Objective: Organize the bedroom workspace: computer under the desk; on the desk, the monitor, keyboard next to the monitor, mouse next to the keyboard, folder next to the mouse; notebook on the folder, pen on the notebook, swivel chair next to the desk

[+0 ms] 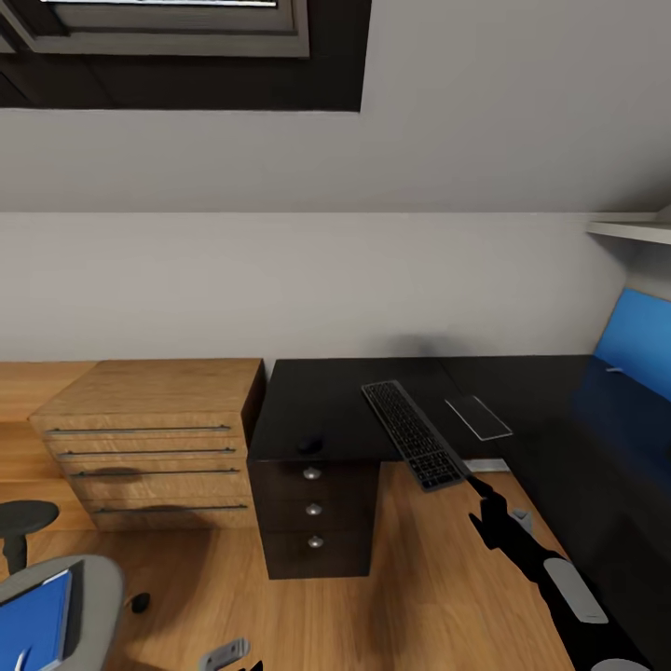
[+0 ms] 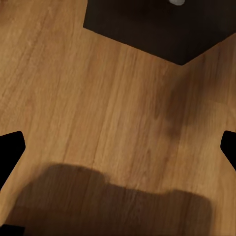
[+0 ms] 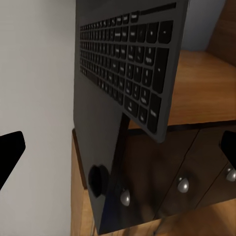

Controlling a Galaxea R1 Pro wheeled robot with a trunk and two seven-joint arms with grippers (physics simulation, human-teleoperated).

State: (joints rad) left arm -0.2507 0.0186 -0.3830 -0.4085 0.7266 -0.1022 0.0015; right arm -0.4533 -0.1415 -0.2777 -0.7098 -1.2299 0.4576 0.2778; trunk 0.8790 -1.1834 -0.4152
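Note:
The keyboard [image 1: 415, 433] lies askew on the black desk [image 1: 326, 401], its near end hanging past the front edge. My right gripper [image 1: 482, 499] is open just short of that end; in the right wrist view the keyboard [image 3: 128, 64] lies ahead of the spread right gripper [image 3: 118, 147]. The mouse [image 1: 310, 444] sits on the desk above the drawer unit [image 1: 314, 511], also seen as the mouse [image 3: 98, 179]. A thin flat greyish rectangle [image 1: 478, 417], perhaps the notebook, lies beside the keyboard. The blue folder [image 1: 37, 620] rests on the swivel chair [image 1: 89, 573]. My left gripper [image 2: 118, 147] hangs open over the floor.
A light wooden dresser [image 1: 154, 447] stands left of the desk. A bright blue panel [image 1: 638, 340] rises over the desk's right wing, with a white shelf [image 1: 634, 228] above it. Wood floor [image 1: 438, 578] lies open between the drawer unit and the right wing.

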